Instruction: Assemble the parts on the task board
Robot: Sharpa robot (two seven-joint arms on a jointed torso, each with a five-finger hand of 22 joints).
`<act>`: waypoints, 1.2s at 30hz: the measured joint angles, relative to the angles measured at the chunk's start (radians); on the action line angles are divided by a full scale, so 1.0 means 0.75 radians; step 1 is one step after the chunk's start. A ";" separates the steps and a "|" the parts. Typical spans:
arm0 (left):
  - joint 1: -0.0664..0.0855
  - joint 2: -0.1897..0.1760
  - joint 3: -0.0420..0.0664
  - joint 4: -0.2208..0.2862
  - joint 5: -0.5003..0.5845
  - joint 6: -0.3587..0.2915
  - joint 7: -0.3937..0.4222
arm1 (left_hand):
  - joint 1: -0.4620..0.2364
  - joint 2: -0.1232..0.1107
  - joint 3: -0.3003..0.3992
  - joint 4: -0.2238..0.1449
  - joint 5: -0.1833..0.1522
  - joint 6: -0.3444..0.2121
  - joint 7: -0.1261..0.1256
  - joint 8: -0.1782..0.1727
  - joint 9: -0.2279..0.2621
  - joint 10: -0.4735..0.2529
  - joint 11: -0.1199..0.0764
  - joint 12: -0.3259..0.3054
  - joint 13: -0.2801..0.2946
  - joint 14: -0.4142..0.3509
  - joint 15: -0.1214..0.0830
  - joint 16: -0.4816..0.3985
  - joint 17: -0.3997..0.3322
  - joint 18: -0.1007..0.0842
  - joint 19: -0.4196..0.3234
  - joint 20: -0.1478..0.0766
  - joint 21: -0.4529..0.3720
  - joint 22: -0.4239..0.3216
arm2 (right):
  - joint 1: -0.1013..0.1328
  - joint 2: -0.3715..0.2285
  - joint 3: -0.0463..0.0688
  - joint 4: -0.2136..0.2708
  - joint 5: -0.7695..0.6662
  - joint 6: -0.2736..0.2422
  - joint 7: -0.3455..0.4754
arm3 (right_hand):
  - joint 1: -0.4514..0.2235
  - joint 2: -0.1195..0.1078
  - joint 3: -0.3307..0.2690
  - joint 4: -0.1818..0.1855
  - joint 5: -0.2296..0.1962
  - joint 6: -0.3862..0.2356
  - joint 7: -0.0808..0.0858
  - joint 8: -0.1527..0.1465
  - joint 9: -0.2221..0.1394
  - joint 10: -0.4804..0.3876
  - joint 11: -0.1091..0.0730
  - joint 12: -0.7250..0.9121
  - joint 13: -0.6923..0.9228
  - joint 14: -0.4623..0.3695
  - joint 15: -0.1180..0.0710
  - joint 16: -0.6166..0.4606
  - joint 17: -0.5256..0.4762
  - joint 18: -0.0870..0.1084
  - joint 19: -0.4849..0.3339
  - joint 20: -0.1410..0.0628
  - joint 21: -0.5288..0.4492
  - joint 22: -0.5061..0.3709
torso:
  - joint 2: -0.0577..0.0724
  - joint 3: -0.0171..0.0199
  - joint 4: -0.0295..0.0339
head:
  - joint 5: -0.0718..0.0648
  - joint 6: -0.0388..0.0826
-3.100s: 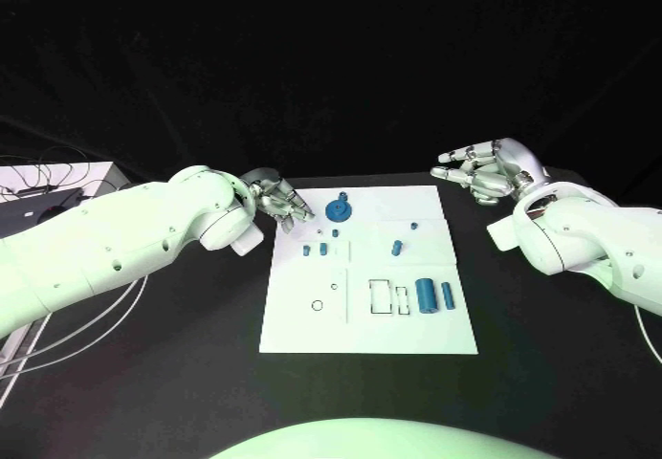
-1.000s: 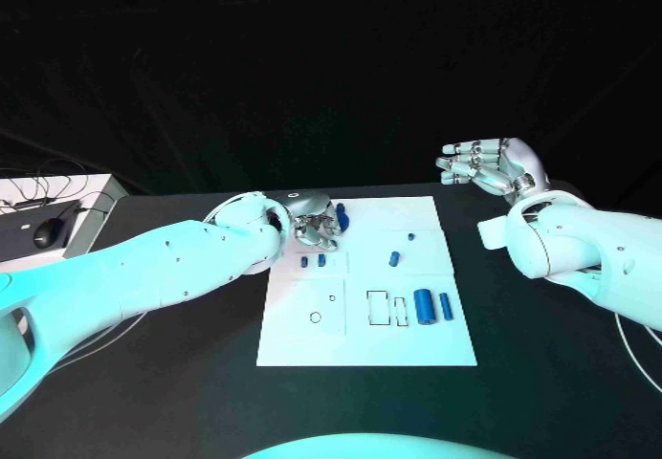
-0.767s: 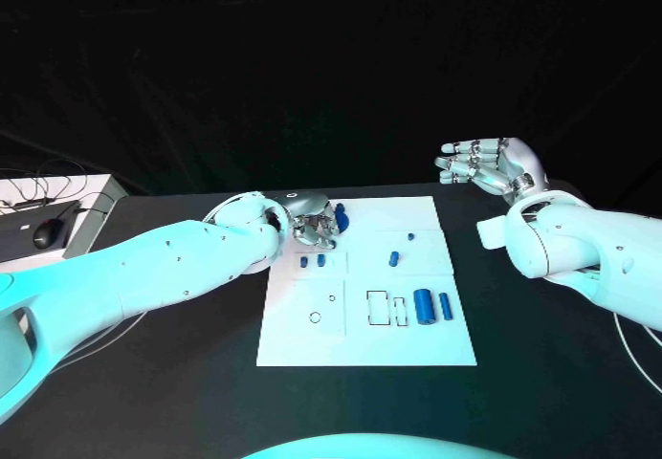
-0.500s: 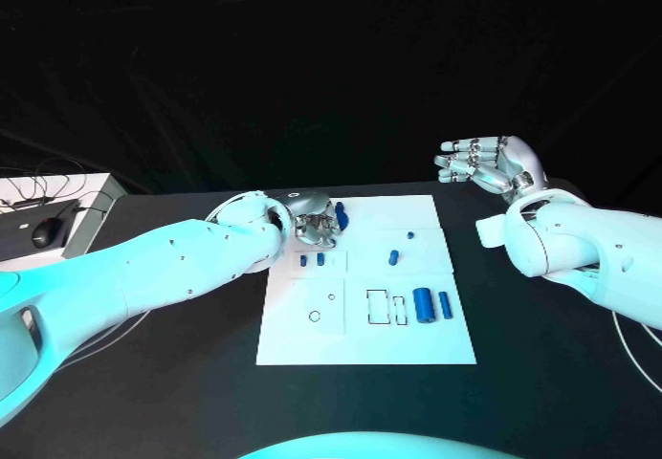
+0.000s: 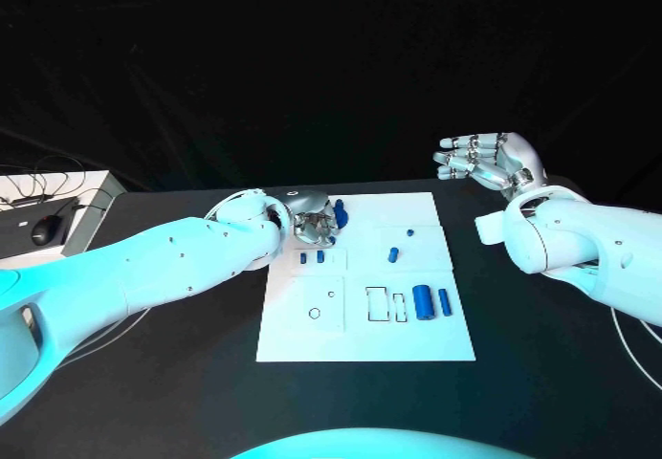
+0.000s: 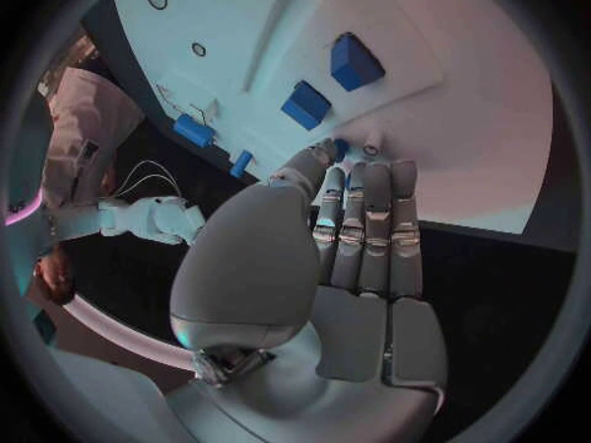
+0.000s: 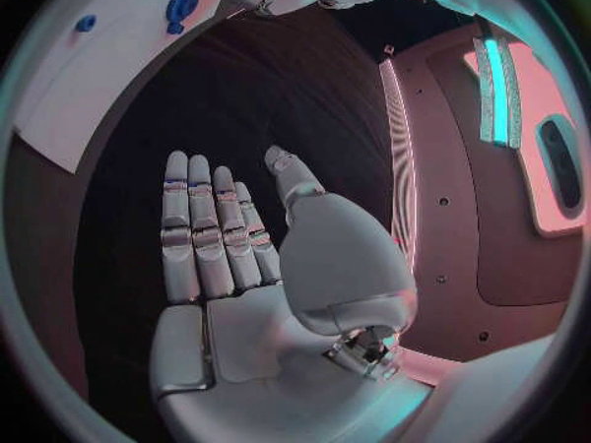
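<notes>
The white task board (image 5: 365, 330) lies mid-table. My left hand (image 5: 315, 220) reaches down onto its far left corner, beside a blue round part (image 5: 341, 212). In the left wrist view the thumb and a fingertip of the left hand (image 6: 351, 236) close on a small blue peg (image 6: 341, 149) at the board's surface. Two short blue pegs (image 5: 312, 256) stand just in front of that hand. A blue peg (image 5: 395, 255), a thick blue cylinder (image 5: 424, 302) and a thinner one (image 5: 444, 304) lie further right. My right hand (image 5: 486, 161) hangs raised beyond the board's far right corner, fingers apart, holding nothing.
Outlined slots (image 5: 387, 304) and a small ring hole (image 5: 315, 313) mark the board's near half. A white box with cables and a mouse (image 5: 49, 228) sits at the table's left edge. Black tabletop surrounds the board.
Since the earliest frame my left hand has moved right from the board's edge onto its far left corner. Over the last second it has barely shifted. The right hand has risen slightly.
</notes>
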 measured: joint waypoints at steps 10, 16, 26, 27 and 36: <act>0.000 0.004 -0.001 -0.004 0.009 0.018 0.000 | -0.005 0.005 0.013 -0.006 0.000 0.000 0.000 0.000 0.000 0.000 0.000 -0.005 0.000 0.000 0.000 0.019 -0.004 0.000 0.005 0.005 0.000 0.019 | 0.000 0.000 0.000 0.000 0.001 0.002 0.000 | 0.005 0.005 0.000 0.000 0.000 -0.004 -0.004 0.000 0.000 0.000 0.000 0.000 0.000 0.000 0.000 0.000 0.000 0.000 -0.005 0.005 0.005 0.000 | -0.001 0.0004 -0.0006 | 0.001 -0.001; -0.004 0.011 -0.002 -0.009 0.015 0.023 0.003 | -0.005 0.005 0.024 -0.010 0.000 0.000 0.000 0.000 0.000 0.000 0.000 -0.005 0.000 0.000 0.000 0.024 -0.006 0.000 0.005 0.005 0.006 0.027 | 0.000 0.000 0.000 0.000 0.001 0.002 0.000 | 0.005 0.005 0.000 0.000 0.000 -0.004 -0.004 0.000 0.000 0.000 0.000 0.000 0.000 0.000 0.000 0.000 0.000 0.000 -0.005 0.005 0.005 0.000 | 0.000 0.0009 -0.0012 | 0.001 0.000; -0.006 0.018 -0.002 -0.021 0.021 0.025 0.007 | -0.005 0.005 0.040 -0.018 0.000 0.000 0.000 0.000 0.000 0.005 -0.005 -0.005 0.000 0.000 0.000 0.034 -0.011 0.000 0.010 0.000 0.006 0.042 | 0.000 0.000 0.000 0.001 0.002 0.004 0.000 | 0.005 0.005 0.000 0.000 0.005 -0.004 -0.005 0.000 0.000 0.000 0.000 0.000 0.000 0.000 0.000 0.000 0.000 0.000 -0.005 0.005 0.005 0.000 | 0.000 0.0018 -0.0018 | -0.002 -0.002; -0.006 0.018 -0.002 -0.022 0.022 0.025 0.007 | -0.005 0.005 0.044 -0.022 0.000 0.003 0.003 0.000 0.000 0.005 -0.005 -0.005 0.000 0.003 -0.003 0.034 -0.011 -0.001 0.010 0.000 0.006 0.046 | 0.000 0.000 0.000 0.001 0.002 0.004 0.000 | 0.005 0.005 0.000 0.000 0.005 -0.004 -0.005 0.000 0.000 0.000 0.000 0.000 0.000 0.000 0.000 0.000 0.000 0.000 -0.005 0.005 0.005 0.000 | 0.001 0.0018 -0.0018 | -0.002 -0.002; -0.004 0.020 -0.001 -0.029 0.024 0.039 0.007 | -0.007 0.018 0.085 -0.055 0.000 0.024 0.014 0.000 0.000 0.038 -0.014 -0.005 -0.001 0.026 -0.016 0.068 -0.008 0.021 0.027 -0.007 0.033 0.073 | 0.000 0.000 0.000 0.001 0.002 0.005 0.000 | 0.005 0.005 0.000 0.000 0.005 -0.004 -0.005 0.000 0.000 0.000 0.000 0.000 0.000 -0.005 0.005 0.000 0.000 0.000 -0.005 0.005 0.005 0.000 | 0.000 0.0018 -0.0013 | -0.004 -0.006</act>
